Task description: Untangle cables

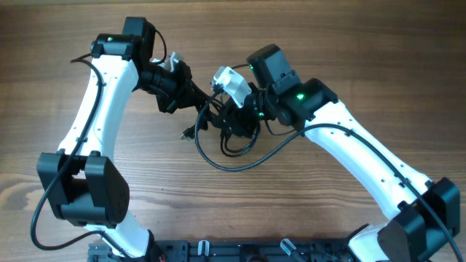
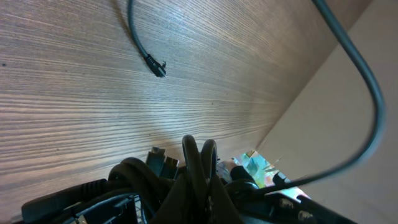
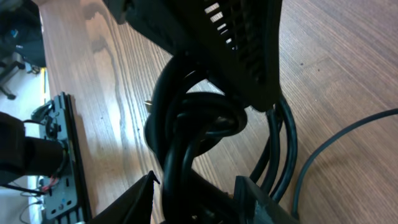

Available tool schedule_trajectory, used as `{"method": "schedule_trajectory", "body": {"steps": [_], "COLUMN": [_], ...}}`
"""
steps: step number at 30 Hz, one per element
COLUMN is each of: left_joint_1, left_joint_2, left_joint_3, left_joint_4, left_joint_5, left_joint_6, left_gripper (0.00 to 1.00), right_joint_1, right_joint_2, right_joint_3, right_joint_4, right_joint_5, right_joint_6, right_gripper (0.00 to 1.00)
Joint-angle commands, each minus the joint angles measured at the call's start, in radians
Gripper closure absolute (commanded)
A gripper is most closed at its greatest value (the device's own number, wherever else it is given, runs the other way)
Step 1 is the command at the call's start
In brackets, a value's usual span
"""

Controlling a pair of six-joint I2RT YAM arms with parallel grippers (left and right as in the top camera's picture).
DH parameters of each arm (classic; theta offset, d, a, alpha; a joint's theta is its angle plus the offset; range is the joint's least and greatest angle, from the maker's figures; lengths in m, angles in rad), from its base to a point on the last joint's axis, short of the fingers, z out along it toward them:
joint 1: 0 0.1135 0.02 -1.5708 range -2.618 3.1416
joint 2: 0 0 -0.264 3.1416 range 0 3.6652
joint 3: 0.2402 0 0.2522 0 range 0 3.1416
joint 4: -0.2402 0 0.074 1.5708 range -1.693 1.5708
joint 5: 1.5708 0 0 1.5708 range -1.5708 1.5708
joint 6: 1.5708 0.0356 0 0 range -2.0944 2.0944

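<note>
Cables [image 1: 234,132]: thin black cords knotted into one clump at the middle of the table [image 1: 240,211], toward its far side, between the two grippers. The clump hangs well clear of the wood, and the cords are too wound together to count.

Plug [image 1: 186,133]: one free end, lying out to the left of the clump, apart from both arms (bare wood all round it).

Loop [image 1: 233,166]: the right gripper's own camera cable, bowing toward the near side. Its right end passes over the right arm and stays in sight there.

Left gripper [image 1: 198,100]: reaches in from the left. Its fingers are pressed together on two cord bends that stick up past the tips in its wrist view. The tips themselves are mostly buried behind cords.

Right gripper [image 1: 231,116]: reaches in from the right. Its fingers [image 3: 140,199] are closing on the knot from both sides. The left gripper's vented body fills the top of that view and hides the upper knot.

Room: wide bare wood lies left, right and nearward of the clump. The grippers stand nearly touching, with little space between them. The left wrist view shows a table edge not far beyond the clump. Rail [image 1: 218,251]: along the near edge, well apart from the cables.
</note>
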Motion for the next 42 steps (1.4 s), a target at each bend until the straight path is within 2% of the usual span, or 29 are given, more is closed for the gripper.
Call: {"method": "schedule_trajectory", "body": {"steps": [1, 4, 9, 15, 21, 25, 29, 36, 42], "left_joint_1": [0.005, 0.005, 0.005, 0.005, 0.005, 0.005, 0.009, 0.038, 0.167], "left_joint_2": [0.0, 0.0, 0.0, 0.0, 0.0, 0.0, 0.0, 0.0, 0.0], "left_joint_3": [0.006, 0.006, 0.006, 0.006, 0.006, 0.006, 0.006, 0.006, 0.006], "left_joint_4": [-0.007, -0.011, -0.021, -0.034, -0.05, -0.134, -0.189, -0.257, -0.249], "left_joint_5": [0.05, 0.049, 0.018, 0.012, 0.015, 0.126, 0.165, 0.234, 0.275], "left_joint_6": [0.04, 0.087, 0.235, 0.422, 0.507, 0.692, 0.801, 1.004, 0.983], "left_gripper": [0.96, 0.96, 0.96, 0.96, 0.96, 0.96, 0.96, 0.96, 0.96], "right_joint_1": [0.006, 0.005, -0.002, -0.071, -0.116, -0.153, -0.153, -0.163, -0.163], "right_joint_2": [0.03, 0.035, 0.03, 0.023, 0.023, 0.024, 0.024, 0.026, 0.032], "right_joint_3": [0.021, 0.021, 0.021, 0.021, 0.021, 0.021, 0.021, 0.021, 0.021], "right_joint_4": [0.013, 0.021, 0.062, 0.055, 0.053, 0.052, 0.052, 0.005, -0.044], "right_joint_5": [0.009, 0.021, 0.02, 0.009, 0.006, 0.148, 0.264, 0.404, 0.515], "right_joint_6": [-0.038, -0.029, 0.051, 0.106, 0.175, 0.34, 0.46, 0.587, 0.702], "right_gripper": [0.63, 0.84, 0.96, 0.96, 0.96, 0.96, 0.96, 0.96, 0.96]}}
